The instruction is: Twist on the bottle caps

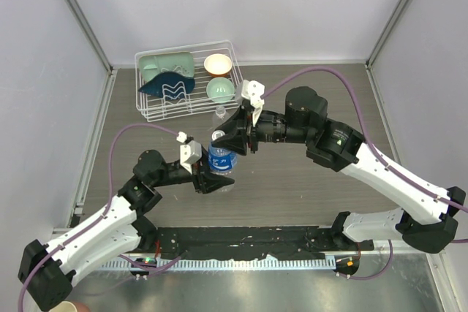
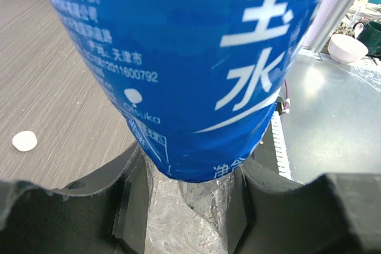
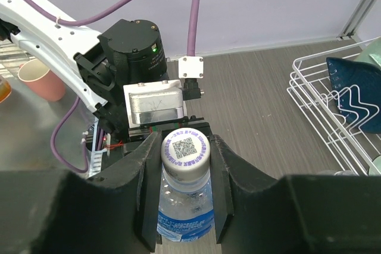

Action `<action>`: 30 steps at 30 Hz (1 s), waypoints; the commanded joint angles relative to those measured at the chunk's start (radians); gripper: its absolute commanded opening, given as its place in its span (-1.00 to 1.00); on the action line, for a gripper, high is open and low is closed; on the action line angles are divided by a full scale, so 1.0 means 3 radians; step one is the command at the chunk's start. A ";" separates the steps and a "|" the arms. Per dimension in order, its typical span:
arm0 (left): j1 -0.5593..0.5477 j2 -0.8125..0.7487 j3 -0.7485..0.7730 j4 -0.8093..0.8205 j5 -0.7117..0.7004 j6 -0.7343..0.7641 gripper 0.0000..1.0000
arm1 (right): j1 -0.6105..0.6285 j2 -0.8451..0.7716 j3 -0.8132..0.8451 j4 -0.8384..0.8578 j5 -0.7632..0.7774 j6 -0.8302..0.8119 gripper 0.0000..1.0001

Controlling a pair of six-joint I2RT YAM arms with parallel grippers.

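The bottle with the blue label band (image 1: 221, 157) is held upright above mid-table. My left gripper (image 1: 214, 180) is shut on its clear lower body, and the label (image 2: 190, 57) fills the left wrist view above the fingers (image 2: 125, 206). My right gripper (image 1: 235, 137) is shut on the white cap (image 3: 186, 151) sitting on this bottle's neck, a finger pressed against each side. Another white cap (image 2: 25, 141) lies loose on the table to the right. The plain bottle (image 1: 219, 116) stands just behind, near the rack.
A white wire rack (image 1: 150, 111) at the back left holds a pale green bowl (image 1: 219, 90), a cream bowl (image 1: 217, 64) and a dark blue piece. A paper cup (image 3: 40, 78) and a white bowl (image 2: 347, 47) sit off the table's near edge.
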 commanded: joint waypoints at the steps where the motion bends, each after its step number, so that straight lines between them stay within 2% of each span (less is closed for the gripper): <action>1: 0.0041 -0.0105 0.0038 0.0153 -0.0086 -0.0032 -1.00 | 0.0067 0.0040 0.0025 -0.0110 -0.0047 0.0081 -0.84; 12: 0.0097 -0.0187 0.0125 0.0317 -0.0112 -0.0027 -1.00 | 0.0061 -0.0032 -0.0405 0.0310 -0.0205 0.0552 -0.85; 18: 0.0138 -0.0223 0.0181 0.0296 -0.0260 0.0014 -1.00 | 0.0056 -0.0159 -0.0522 0.0146 -0.0037 0.0552 -0.86; 25: 0.0153 -0.0202 0.0222 0.0413 -0.0663 0.0045 -1.00 | 0.0056 -0.0211 -0.0553 -0.0186 0.0137 0.0598 -0.89; 30: 0.0153 -0.0172 0.0217 0.0546 -0.0919 0.0045 -0.99 | 0.0056 -0.0190 -0.0619 -0.0120 0.0229 0.0731 -0.90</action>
